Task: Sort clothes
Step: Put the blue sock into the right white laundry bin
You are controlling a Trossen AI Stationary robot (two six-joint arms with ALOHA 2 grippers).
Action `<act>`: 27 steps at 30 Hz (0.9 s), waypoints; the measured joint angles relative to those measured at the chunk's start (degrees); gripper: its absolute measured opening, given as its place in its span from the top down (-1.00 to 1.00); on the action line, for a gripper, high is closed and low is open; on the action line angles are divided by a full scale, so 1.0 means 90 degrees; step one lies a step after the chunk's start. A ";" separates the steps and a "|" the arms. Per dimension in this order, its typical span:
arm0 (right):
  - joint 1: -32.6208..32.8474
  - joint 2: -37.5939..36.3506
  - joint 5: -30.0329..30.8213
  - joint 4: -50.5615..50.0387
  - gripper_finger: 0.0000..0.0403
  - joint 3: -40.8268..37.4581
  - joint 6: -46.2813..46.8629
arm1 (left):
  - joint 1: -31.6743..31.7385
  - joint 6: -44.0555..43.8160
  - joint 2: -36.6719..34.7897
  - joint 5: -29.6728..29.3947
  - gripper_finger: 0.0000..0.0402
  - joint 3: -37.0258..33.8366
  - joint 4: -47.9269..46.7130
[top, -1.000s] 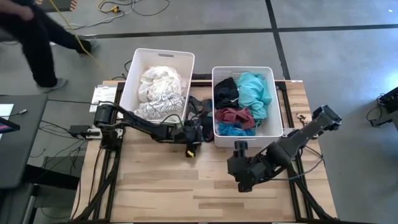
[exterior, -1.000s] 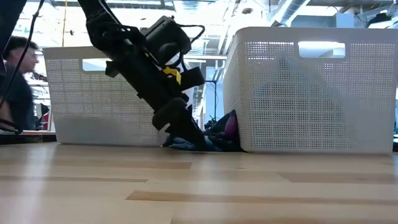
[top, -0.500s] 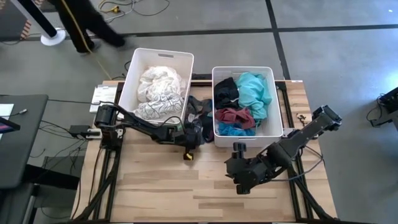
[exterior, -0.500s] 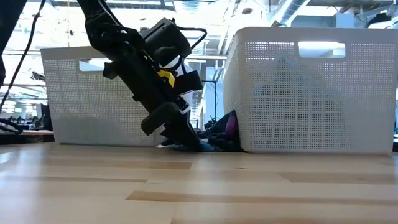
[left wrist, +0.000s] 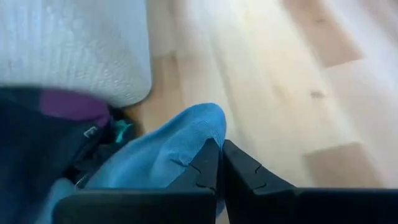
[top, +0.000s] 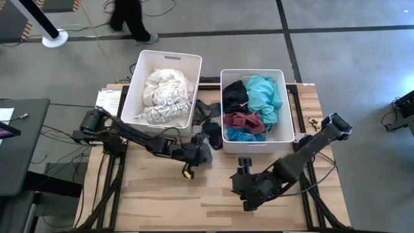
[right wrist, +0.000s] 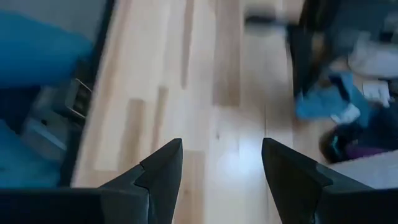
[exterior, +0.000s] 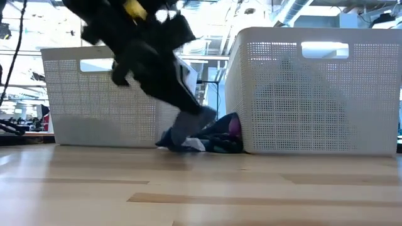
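Since the earlier frame, left gripper (top: 202, 153) has pinched shut on a blue garment (left wrist: 168, 152) and drawn it nearward from the dark pile (top: 206, 123) between the bins. Pickup is in hand; next, bringing it over the table to the right gripper. Right gripper (right wrist: 221, 171) waits spread, near right.

Heaped white and patterned clothes (top: 165, 94) filling the bin at eleven o'clock. Teal, black and maroon garments (top: 253, 103) crumpled in the bin at one o'clock. Dark pile (top: 208, 122) slumped on the table between both bins, one blue piece (left wrist: 168, 152) lifted off it, pinched and draping.
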 joint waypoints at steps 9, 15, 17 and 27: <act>-0.0223 0.1021 0.0105 0.0839 -0.15 -0.0222 -0.0319 | -0.0636 0.0220 -0.1493 -0.0717 1.00 0.0004 -0.0799; -0.0459 0.1637 0.0711 0.1421 -0.15 -0.0225 -0.0344 | -0.0908 0.0345 -0.2265 -0.0774 1.00 0.0006 -0.0981; -0.0539 0.1812 0.0948 0.1667 -0.15 -0.0223 -0.0344 | -0.0967 0.0423 -0.2464 -0.0778 1.00 0.0006 -0.1019; -0.0905 0.2399 0.2079 0.3362 -0.15 -0.0225 -0.0771 | -0.1150 0.0673 -0.2948 -0.0793 1.00 0.0011 -0.0953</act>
